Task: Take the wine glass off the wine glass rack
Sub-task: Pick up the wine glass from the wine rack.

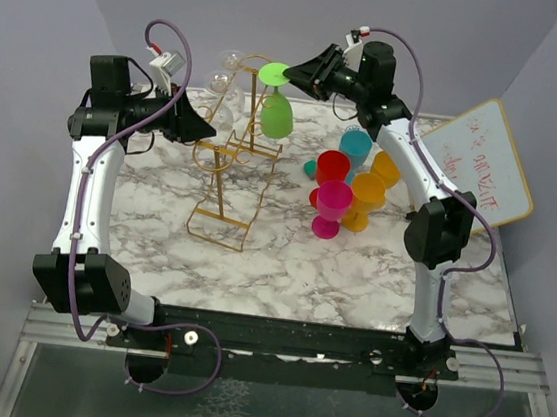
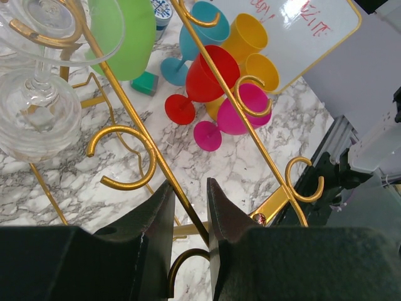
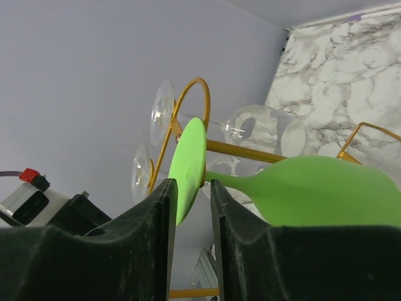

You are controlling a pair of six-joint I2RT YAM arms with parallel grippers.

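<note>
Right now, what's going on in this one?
The left gripper has its jaws around a gold arm of the wine glass rack, apparently steadying it. The right gripper has its jaws on either side of the foot of the green wine glass, which hangs upside down on the rack; a firm grip cannot be confirmed. The glass is not yet off. Clear glasses hang beside it.

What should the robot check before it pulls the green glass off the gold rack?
1. Left gripper holding rack steady: ok.
2. Right gripper with jaws either side of the green glass foot: ok.
3. Right grip tight on the foot: cannot tell.
4. Clear glasses out of the way: cannot tell, they hang close by.
5. Coloured cups apart from rack: ok.
</note>
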